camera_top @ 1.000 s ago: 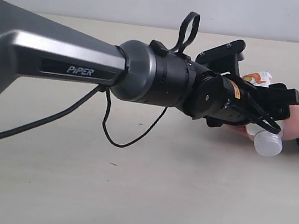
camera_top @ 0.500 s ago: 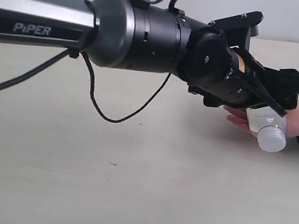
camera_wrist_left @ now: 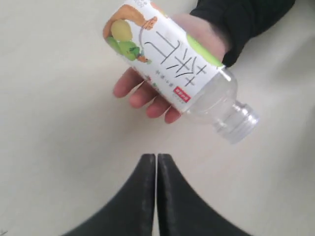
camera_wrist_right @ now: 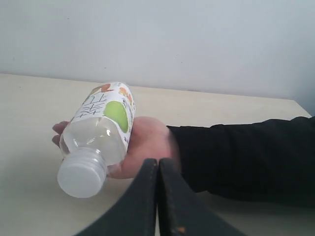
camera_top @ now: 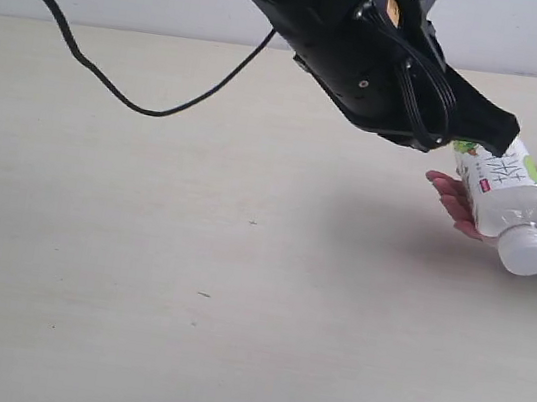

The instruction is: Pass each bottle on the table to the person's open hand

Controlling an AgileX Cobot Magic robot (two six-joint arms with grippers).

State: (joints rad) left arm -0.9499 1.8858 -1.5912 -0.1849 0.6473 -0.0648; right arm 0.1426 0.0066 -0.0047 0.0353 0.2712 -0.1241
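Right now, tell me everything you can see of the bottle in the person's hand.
The bottle is short, clear plastic, with a white ribbed cap screwed on and a white label printed with green fruit and dark lettering. It lies on its side across the person's open hand, cap overhanging the hand's edge; only the hand touches it.

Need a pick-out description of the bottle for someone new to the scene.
At the exterior view's right edge, on the pale table, a black-sleeved arm reaches in, hand open palm up. Lying across that palm is the bottle: clear, short, white cap, green-apple label, the only bottle in view.
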